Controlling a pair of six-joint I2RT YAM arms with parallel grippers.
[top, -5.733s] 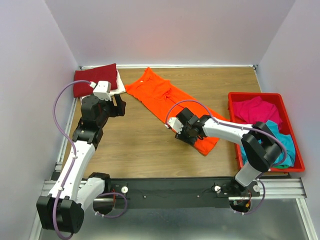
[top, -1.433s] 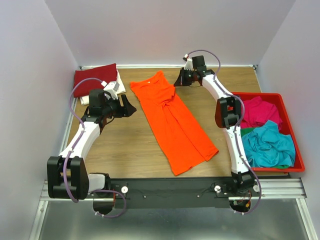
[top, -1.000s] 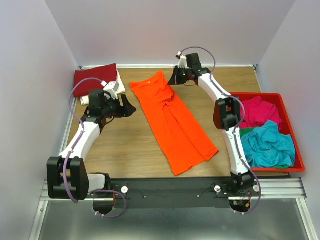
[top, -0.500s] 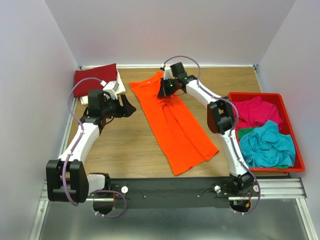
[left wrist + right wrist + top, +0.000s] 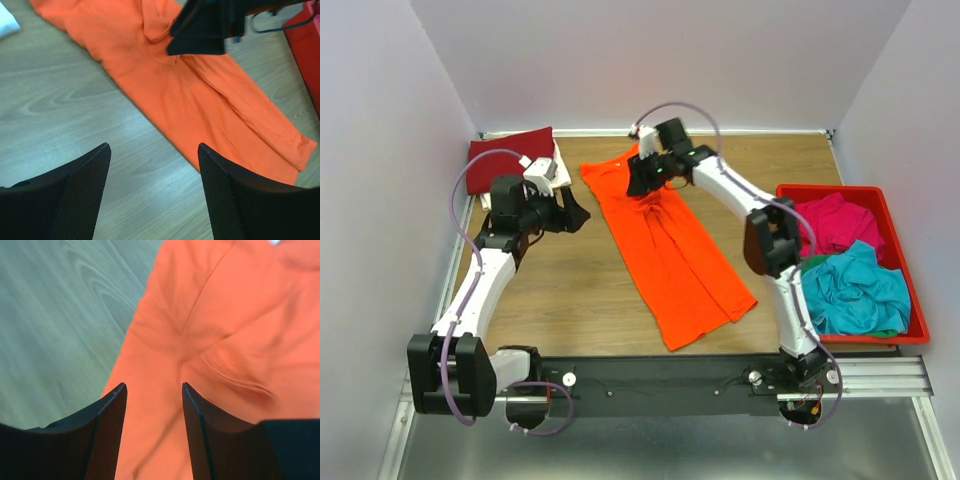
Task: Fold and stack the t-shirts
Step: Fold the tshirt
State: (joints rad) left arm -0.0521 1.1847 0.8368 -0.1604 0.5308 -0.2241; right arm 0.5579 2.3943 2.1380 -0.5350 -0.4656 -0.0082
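Right fingers (image 5: 107, 425), apart, now farther left over orange t-shirt (image 5: 665, 240); left fingers (image 5: 80, 190) wide.

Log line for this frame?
orange shirt: spread on table | left claw: open, beside it | right claw: open, over its collar end | stack: red shirt on white shirt | tray: pink shirt, teal shirt
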